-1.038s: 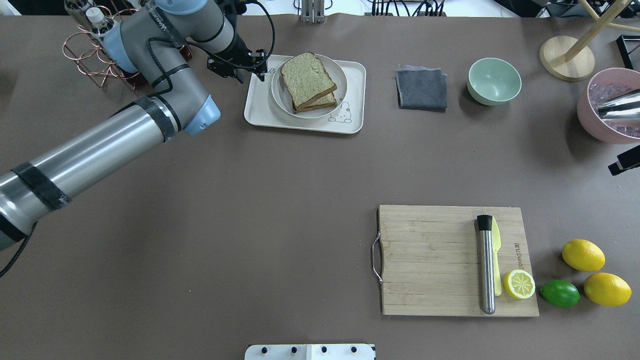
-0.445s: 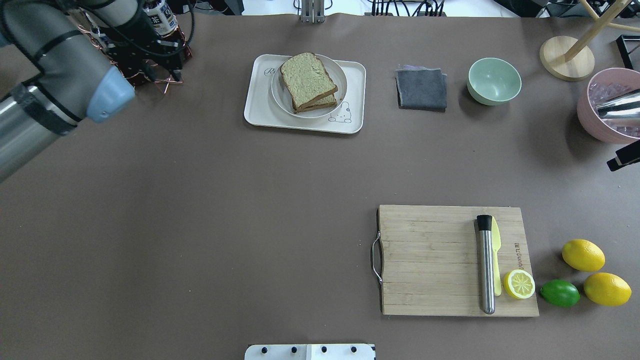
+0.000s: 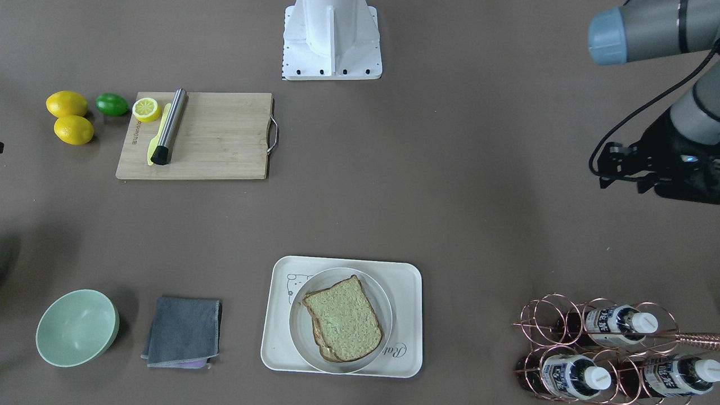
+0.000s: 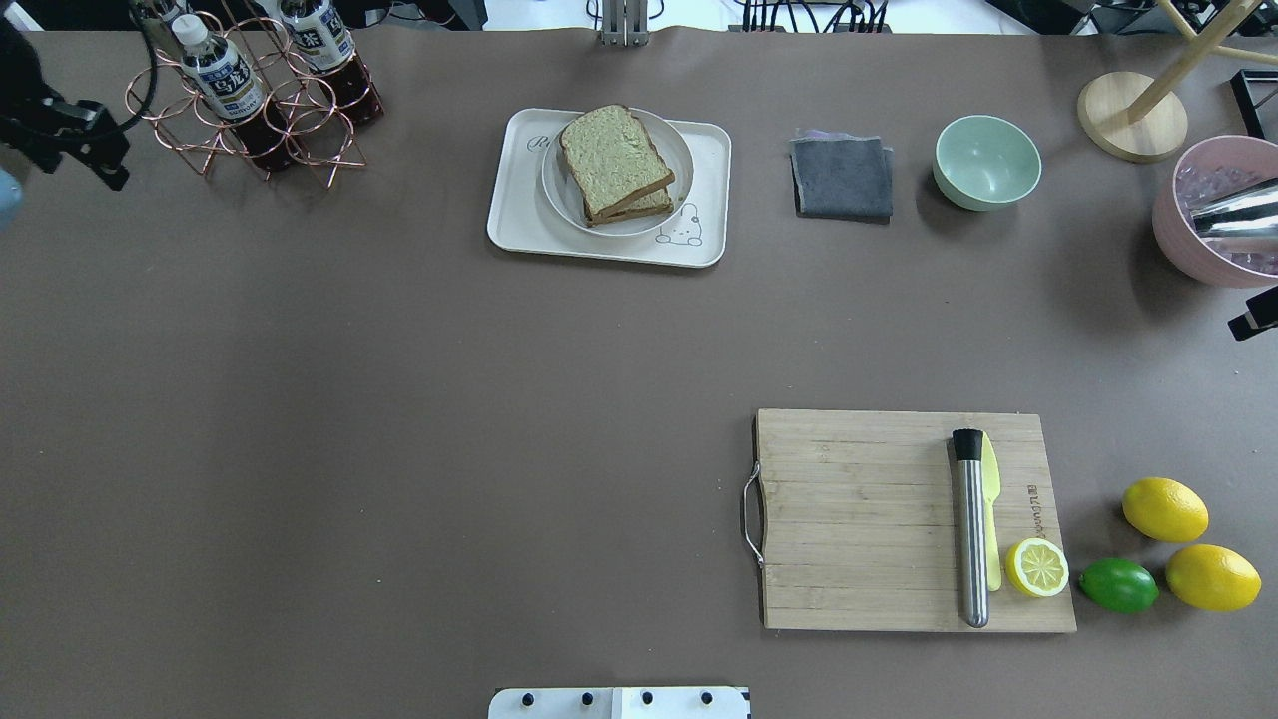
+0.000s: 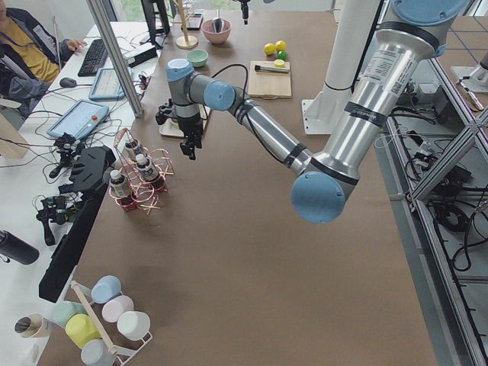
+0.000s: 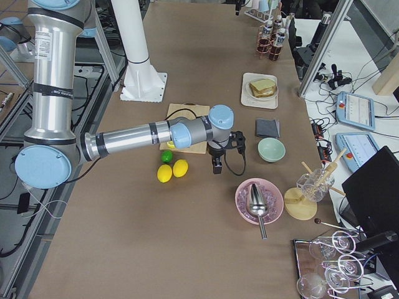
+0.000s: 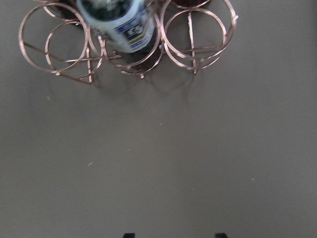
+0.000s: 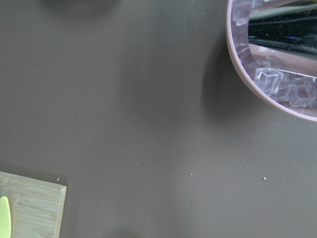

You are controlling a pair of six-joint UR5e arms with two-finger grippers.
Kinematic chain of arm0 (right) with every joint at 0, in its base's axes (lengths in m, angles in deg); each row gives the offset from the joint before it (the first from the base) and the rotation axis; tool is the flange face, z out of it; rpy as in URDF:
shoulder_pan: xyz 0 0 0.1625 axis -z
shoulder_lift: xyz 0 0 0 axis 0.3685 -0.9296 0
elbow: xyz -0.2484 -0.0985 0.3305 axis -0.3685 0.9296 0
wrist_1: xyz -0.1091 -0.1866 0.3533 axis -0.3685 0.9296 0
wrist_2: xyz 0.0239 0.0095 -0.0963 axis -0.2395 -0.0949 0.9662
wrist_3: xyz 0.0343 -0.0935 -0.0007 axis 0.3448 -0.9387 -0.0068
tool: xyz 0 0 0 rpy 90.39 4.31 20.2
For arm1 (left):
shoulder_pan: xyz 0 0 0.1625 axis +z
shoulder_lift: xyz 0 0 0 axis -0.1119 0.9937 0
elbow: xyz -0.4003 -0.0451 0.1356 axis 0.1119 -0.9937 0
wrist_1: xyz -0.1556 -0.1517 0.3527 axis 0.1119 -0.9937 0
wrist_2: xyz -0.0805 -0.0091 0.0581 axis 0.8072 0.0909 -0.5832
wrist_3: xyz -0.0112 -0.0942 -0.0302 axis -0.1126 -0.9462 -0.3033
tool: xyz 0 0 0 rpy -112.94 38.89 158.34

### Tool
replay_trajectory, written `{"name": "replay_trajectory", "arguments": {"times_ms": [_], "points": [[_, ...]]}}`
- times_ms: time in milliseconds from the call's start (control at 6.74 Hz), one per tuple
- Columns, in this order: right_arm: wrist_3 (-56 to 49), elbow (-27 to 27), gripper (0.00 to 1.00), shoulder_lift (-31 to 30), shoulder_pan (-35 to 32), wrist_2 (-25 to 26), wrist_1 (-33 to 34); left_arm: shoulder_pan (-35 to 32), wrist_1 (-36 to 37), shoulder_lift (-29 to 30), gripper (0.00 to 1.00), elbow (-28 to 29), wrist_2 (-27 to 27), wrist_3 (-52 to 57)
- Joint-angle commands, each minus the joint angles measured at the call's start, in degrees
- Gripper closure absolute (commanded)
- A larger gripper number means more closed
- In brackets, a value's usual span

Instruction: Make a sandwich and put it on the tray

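Note:
The sandwich, two tan bread slices stacked with dark crust, lies on a round white plate that stands on the cream tray at the table's far middle. No egg shows between the slices. The sandwich also shows in the front-facing view on the tray. My left gripper is far to the left of the tray, beside the bottle rack; the left wrist view shows its fingertips apart and empty. My right gripper is at the right edge near the pink bowl; its fingers show open in the right view.
A copper wire rack with bottles stands at the far left. A grey cloth, a green bowl and a pink bowl of ice with a scoop lie right of the tray. A wooden cutting board holds a muddler, knife and half lemon.
My left arm has pulled back from the tray's left edge to the far left, past the bottle rack. The sandwich, plate and tray have not moved.

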Motion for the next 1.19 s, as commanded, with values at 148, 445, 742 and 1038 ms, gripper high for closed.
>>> {"name": "replay_trajectory", "arguments": {"times_ms": [148, 445, 742, 1038], "points": [[-3.9, 2.4, 0.0, -1.9, -2.8, 0.1, 0.0, -9.1, 0.3, -11.3, 0.04, -4.6, 0.5, 13.8], [-6.7, 2.8, 0.0, -2.1, -5.6, 0.4, 2.0, -15.0, -0.4, -18.1, 0.03, -5.2, 0.7, 23.2], [-14.1, 2.7, 0.0, -2.8, -10.9, 0.5, 5.3, -19.6, -0.3, -21.3, 0.03, -4.2, 0.6, 30.5], [-17.8, 2.7, 0.0, -2.8, -12.7, 2.2, 8.3, -19.7, -0.3, -21.6, 0.03, -2.0, 0.7, 30.6]]}}
